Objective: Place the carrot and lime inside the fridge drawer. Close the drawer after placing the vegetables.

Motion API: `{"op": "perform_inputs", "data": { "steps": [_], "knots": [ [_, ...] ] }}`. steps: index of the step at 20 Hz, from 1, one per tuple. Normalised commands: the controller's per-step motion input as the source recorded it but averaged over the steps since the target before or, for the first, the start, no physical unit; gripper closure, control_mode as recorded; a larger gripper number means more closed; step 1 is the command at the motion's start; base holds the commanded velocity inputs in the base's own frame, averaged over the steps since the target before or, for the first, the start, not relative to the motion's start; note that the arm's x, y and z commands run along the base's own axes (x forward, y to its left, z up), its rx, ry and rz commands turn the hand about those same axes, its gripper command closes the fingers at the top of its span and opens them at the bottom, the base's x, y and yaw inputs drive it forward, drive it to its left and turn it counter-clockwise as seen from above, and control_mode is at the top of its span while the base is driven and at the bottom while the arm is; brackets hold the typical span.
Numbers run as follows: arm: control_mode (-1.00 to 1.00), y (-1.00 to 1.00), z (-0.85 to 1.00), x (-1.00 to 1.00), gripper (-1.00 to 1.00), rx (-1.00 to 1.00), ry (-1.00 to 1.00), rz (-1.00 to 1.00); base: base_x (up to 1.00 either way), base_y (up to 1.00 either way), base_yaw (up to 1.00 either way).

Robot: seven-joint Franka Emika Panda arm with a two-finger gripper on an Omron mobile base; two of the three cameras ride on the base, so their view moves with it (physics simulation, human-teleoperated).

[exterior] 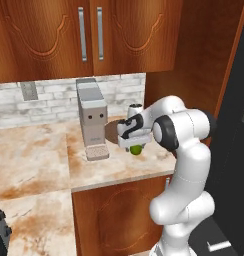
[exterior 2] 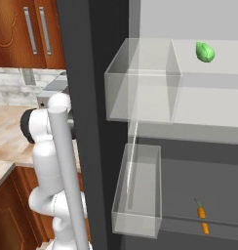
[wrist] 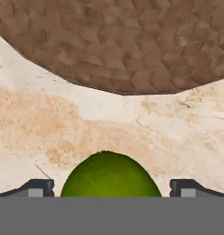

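On the far left of my left base view sits the marble-patterned beige counter [exterior: 39, 150] under brown wooden wall cabinets [exterior: 89, 35] with steel handles; moving right, a tall grey box-shaped coffee machine [exterior: 93, 120] stands against the pale brick backsplash. Just right of it I see the white arm's two-finger gripper [exterior: 135, 145] pointing down at the counter, with the small dark green round lime [exterior: 137, 149] directly beneath it, resting on the marble. Hand view confirms: lime [wrist: 110, 175] sits between the two dark fingertips [wrist: 38, 187], jaws spread wide, clear gap each side, not pinching it. A brown woven round mat or basket edge [wrist: 114, 41] lies on the counter just beyond the lime. Right base view, left to right: arm beside the dark fridge door edge, then two clear plastic door bins [exterior 2: 140, 83], then the fridge interior. A brighter green oval vegetable [exterior 2: 205, 52] lies on the upper shelf. Lower right, the slim orange carrot with green tip [exterior 2: 202, 213] lies in the wide dark grey fridge drawer [exterior 2: 189, 180], which looks pulled out.
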Motion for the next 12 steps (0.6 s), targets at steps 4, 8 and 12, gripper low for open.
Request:
{"op": "perform_inputs", "data": {
  "steps": [4,8,12],
  "knots": [
    [-1.0,-0.04,-0.31,-0.29,-1.0,0.0,0.0,0.0,0.0,0.0,0.0],
    [-1.0,0.0,-0.34,-0.28,1.0,-0.02,0.0,0.0,0.0,0.0,0.0],
    [-1.0,0.0,-0.39,-0.29,1.0,-0.02,0.0,0.0,0.0,0.0,0.0]
  ]
}}
